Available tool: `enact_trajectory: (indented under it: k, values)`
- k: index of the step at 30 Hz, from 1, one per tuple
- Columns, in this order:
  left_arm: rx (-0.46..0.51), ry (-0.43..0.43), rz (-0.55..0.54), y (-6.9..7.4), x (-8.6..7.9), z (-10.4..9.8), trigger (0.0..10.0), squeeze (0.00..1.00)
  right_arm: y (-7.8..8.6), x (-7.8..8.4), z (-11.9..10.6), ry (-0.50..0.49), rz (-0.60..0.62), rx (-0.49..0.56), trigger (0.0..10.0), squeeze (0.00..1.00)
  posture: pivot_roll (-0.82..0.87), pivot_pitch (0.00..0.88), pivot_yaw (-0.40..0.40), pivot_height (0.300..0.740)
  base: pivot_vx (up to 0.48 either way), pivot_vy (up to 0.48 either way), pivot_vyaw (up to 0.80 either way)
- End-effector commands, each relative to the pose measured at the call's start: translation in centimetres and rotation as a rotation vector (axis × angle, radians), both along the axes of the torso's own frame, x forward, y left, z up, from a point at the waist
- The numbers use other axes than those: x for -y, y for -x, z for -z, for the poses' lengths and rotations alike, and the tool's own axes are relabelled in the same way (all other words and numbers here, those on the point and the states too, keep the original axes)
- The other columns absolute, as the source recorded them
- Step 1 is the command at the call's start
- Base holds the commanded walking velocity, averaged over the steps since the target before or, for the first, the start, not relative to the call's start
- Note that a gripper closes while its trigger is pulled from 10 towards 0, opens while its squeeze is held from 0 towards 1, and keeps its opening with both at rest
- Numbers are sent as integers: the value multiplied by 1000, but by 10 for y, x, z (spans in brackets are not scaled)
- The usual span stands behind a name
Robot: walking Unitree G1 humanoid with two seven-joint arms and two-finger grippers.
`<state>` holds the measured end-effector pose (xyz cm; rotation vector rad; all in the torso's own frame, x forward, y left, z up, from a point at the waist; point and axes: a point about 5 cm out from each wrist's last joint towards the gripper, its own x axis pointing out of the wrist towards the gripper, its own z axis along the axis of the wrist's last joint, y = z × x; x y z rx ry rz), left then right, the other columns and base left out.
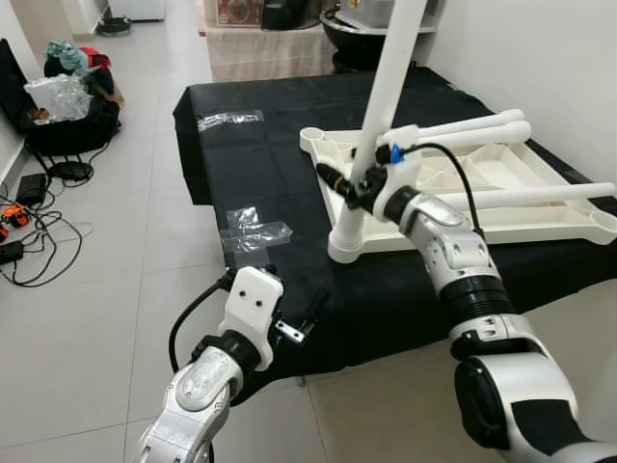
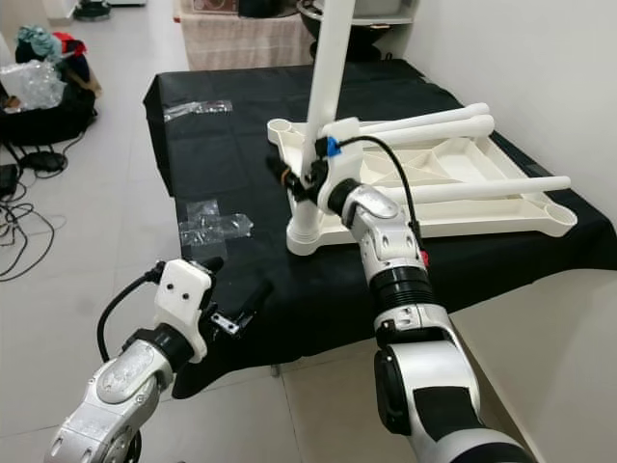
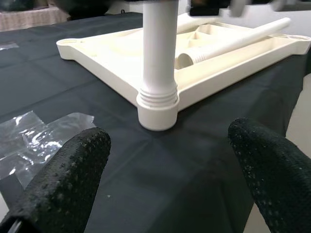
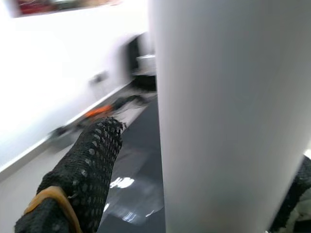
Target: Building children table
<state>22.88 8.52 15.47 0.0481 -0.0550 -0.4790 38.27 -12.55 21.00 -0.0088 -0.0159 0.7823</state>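
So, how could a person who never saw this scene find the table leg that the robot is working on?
Find the black-covered table, then the cream tabletop lying on it upside down. At its corner nearest the robot, one white leg stands upright in a round socket, with the right gripper around it. The other legs lie flat across the tabletop.

Home room: tiled floor [image 1: 116, 289] lying around black-draped table [image 1: 270, 183]; bags [image 1: 63, 106], cables [image 1: 34, 231] sitting left of it.

A black-covered table [image 1: 289, 125] carries the upturned white tabletop [image 1: 501, 207] and strips of clear tape, ahead of the left gripper's [image 1: 297, 323] jaws.
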Motion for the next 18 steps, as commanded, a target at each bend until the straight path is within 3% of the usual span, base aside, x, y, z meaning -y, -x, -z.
enact_trajectory:
  k: [1,2,6,7,8,10,11,15,18]
  values:
    - [-9,2,5,0,1,2,10000,0,10,-16,8,13,-192,-30,10000,0,34,37,-88,740,0,0,0]
    - [-9,2,5,0,1,2,10000,0,12,-17,6,23,-257,-21,10000,0,36,38,-88,740,0,0,0]
    - [-10,2,4,1,1,2,10000,0,12,-22,1,-5,-324,-25,10000,0,36,36,-88,740,0,0,0]
    - [-10,1,4,1,1,2,10000,0,13,-24,-1,-25,-360,-19,7529,0,37,35,-89,740,0,0,0]
    - [-11,0,4,1,1,2,10000,0,12,-25,-3,-37,-367,-15,3412,0,37,35,-89,740,0,0,0]
    - [-11,0,4,1,1,2,10000,0,12,-25,-3,-37,-367,-15,3412,0,37,35,-89,740,0,0,0]
    - [-11,-2,2,1,1,3,10000,0,8,-26,-4,-49,-339,-18,0,0,41,28,-94,740,0,0,0]
    - [-11,-2,1,1,1,3,10000,0,7,-26,-4,-51,-327,-15,0,0,41,28,-94,740,0,0,0]
    - [-11,-4,-1,1,0,3,10000,0,1,-22,-6,-53,-222,18,0,0,44,21,-93,740,0,0,0]
